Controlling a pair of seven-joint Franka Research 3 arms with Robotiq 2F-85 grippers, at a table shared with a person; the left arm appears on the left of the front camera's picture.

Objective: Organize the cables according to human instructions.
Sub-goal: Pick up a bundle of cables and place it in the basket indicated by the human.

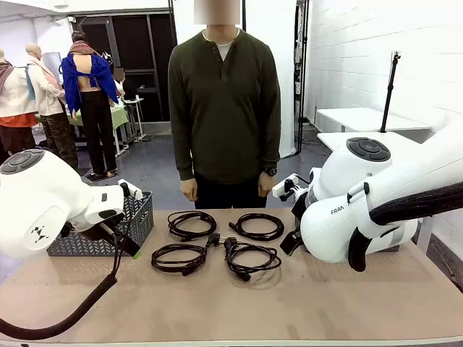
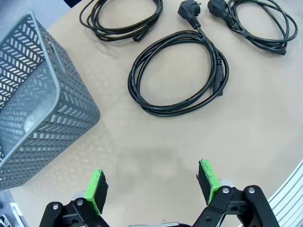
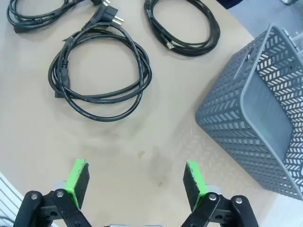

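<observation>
Four black cables lie coiled mid-table in two rows: far left (image 1: 192,224), far right (image 1: 257,226), near left (image 1: 177,258), near right (image 1: 249,259). My left gripper (image 2: 151,187) hangs open above bare table, its green pads (image 2: 96,189) wide apart. One cable coil (image 2: 180,71) lies ahead of it, and two more coils (image 2: 123,19) (image 2: 260,23) lie farther off. My right gripper (image 3: 137,182) is open too, over bare tabletop, short of another cable coil (image 3: 102,71). More coils (image 3: 182,26) (image 3: 38,12) lie beyond it. Neither gripper holds anything.
A grey perforated basket (image 1: 108,228) stands at the table's left, close to my left arm (image 1: 43,199); the left wrist view has it as the basket (image 2: 38,104). Another grey basket (image 3: 255,109) sits beside my right gripper. A person (image 1: 224,108) stands at the far edge, hands down.
</observation>
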